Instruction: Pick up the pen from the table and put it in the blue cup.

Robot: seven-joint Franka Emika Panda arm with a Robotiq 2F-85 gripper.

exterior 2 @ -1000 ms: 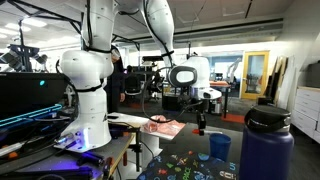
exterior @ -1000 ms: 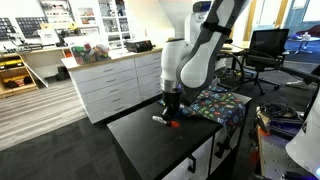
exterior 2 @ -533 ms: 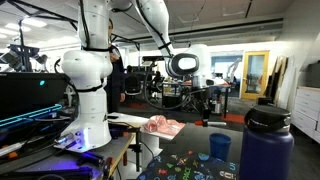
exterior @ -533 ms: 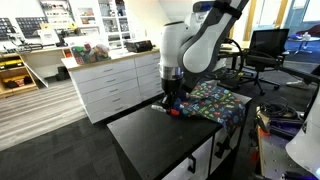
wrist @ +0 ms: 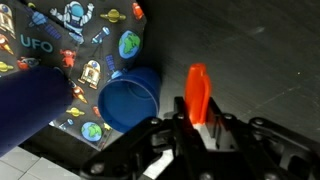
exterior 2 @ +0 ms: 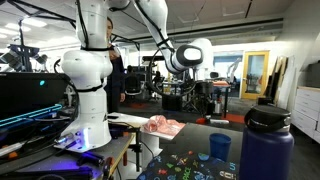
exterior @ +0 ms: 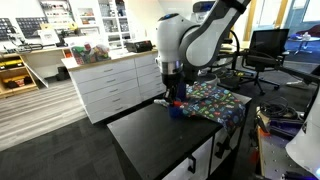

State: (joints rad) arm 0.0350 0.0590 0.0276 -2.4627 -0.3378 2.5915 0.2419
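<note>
Bright, even room light in an exterior view, with daylight from the windows [exterior: 290, 12] at upper right. Black worktop [exterior: 150, 135] reads matte, with only a faint grey sheen.

In an exterior view the room is dimmer. Ceiling strip lights [exterior 2: 215, 22] are overhead and a cyan glow [exterior 2: 30, 128] sits low at one side. The near bottle [exterior 2: 268, 150] is large, dark and out of focus.

Wrist view: claw [wrist: 200, 125] is dark and blurred along the bottom edge. Pen [wrist: 197, 88] is strongly saturated. All pictures are low resolution and soft in fine detail.
</note>
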